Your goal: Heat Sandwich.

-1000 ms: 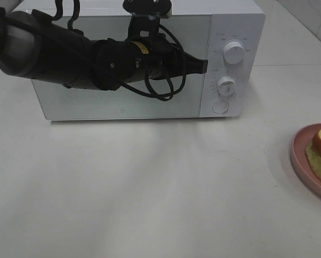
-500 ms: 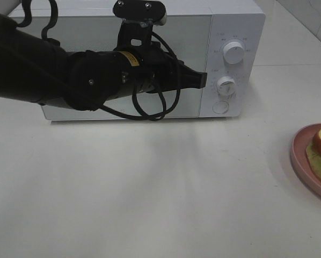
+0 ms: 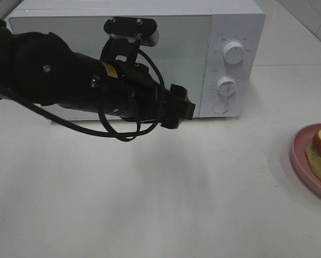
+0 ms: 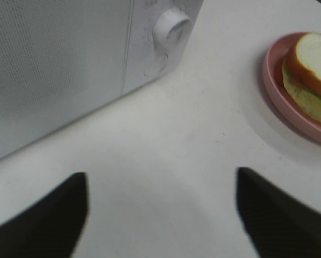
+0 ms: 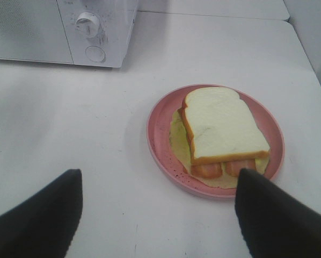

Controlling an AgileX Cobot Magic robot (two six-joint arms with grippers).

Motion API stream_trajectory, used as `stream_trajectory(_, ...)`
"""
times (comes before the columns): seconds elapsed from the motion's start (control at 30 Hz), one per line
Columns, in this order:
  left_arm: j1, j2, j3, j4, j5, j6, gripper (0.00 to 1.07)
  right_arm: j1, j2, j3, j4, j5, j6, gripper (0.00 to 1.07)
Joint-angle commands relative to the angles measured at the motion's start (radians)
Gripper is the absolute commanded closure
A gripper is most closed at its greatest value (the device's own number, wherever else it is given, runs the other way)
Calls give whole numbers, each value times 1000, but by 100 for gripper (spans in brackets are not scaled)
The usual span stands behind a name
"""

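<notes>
Exterior high view: the left gripper (image 3: 183, 109) is seen at centre frame, just in front of the lower right corner of the closed microwave door (image 3: 112, 59), beside the control panel with its two knobs (image 3: 234, 54) and round button (image 3: 220, 107). In the left wrist view its fingers (image 4: 48, 215) are spread wide with only bare tabletop between them; nothing is held. The placement is judged to suit opening the door, which must precede loading.

The sandwich (image 5: 219, 131) is kept on the pink plate (image 5: 159, 134) at the right edge of the exterior frame, well apart from the microwave (image 3: 150, 6). In the right wrist view the right gripper (image 5: 158, 215) is shown with jaws wide and empty, positioned over the table (image 3: 150, 204) near the plate, presumably to lift the sandwich once the cavity is accessible.
</notes>
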Motion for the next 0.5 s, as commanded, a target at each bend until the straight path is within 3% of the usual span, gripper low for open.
stream_trajectory(0.03,-5,-42,1,5,110,-13,4,-8,-26,3,-3,-10,-11,31)
stream_trajectory(0.37,0,-155,1,91,426,5,5,-8,-26,3,-3,-10,-11,31)
stream_trajectory(0.5,27,-194,1,129,558,-14,5,-8,-26,3,-3,-10,-11,31)
